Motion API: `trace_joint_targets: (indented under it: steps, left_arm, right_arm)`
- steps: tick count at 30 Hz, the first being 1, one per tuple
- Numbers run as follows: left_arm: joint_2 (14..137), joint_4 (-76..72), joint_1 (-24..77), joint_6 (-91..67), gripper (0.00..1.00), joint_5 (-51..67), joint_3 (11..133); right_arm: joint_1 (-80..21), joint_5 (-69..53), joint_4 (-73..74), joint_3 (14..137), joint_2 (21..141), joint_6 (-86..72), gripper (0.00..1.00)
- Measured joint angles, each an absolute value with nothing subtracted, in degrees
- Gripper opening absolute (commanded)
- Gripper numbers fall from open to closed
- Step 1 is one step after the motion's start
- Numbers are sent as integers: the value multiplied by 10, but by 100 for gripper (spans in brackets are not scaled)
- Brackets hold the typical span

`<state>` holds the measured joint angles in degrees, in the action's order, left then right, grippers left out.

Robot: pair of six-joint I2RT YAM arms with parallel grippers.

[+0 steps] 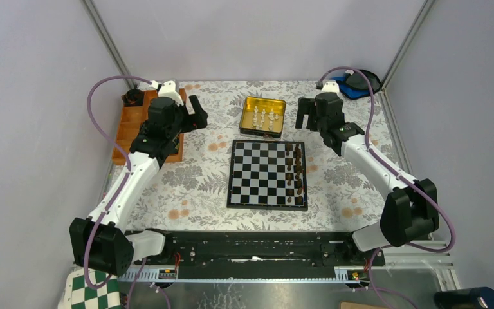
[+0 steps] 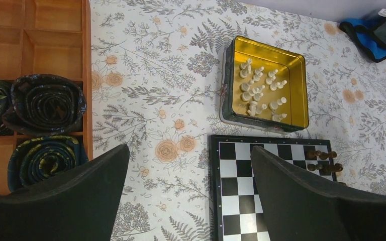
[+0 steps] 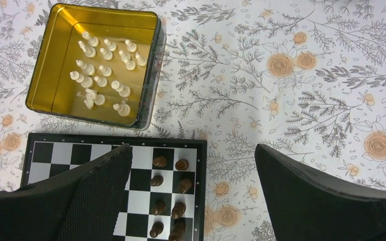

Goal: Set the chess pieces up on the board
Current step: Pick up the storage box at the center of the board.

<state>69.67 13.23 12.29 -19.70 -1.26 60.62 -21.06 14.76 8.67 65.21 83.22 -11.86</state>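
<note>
The black-framed board [image 1: 257, 174] lies in the middle of the table, with dark brown pieces [image 1: 294, 170] standing in its two right columns. Several white chess pieces [image 1: 264, 117] stand inside a gold tin [image 1: 247, 119] just behind the board; they also show in the left wrist view [image 2: 259, 91] and the right wrist view [image 3: 103, 75]. My left gripper [image 1: 196, 114] is open and empty, high above the cloth left of the tin. My right gripper [image 1: 305, 114] is open and empty, high to the right of the tin.
An orange wooden tray [image 1: 128, 125] with rolled dark cloths [image 2: 45, 103] sits at the far left. A blue and black object [image 1: 357, 82] lies at the back right corner. A green-and-white checkered board [image 1: 93, 293] pokes out at the near left.
</note>
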Motion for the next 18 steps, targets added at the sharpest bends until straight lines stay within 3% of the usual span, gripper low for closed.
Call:
trace_joint_targets:
  steps: [5, 18]
  left_arm:
    - [697, 132, 123, -197, 99, -13, 606]
    - [736, 129, 123, -211, 99, -17, 610]
  right_arm:
    - [-211, 153, 77, 664, 850, -113, 100]
    - [-211, 128, 152, 872, 1065, -121, 96]
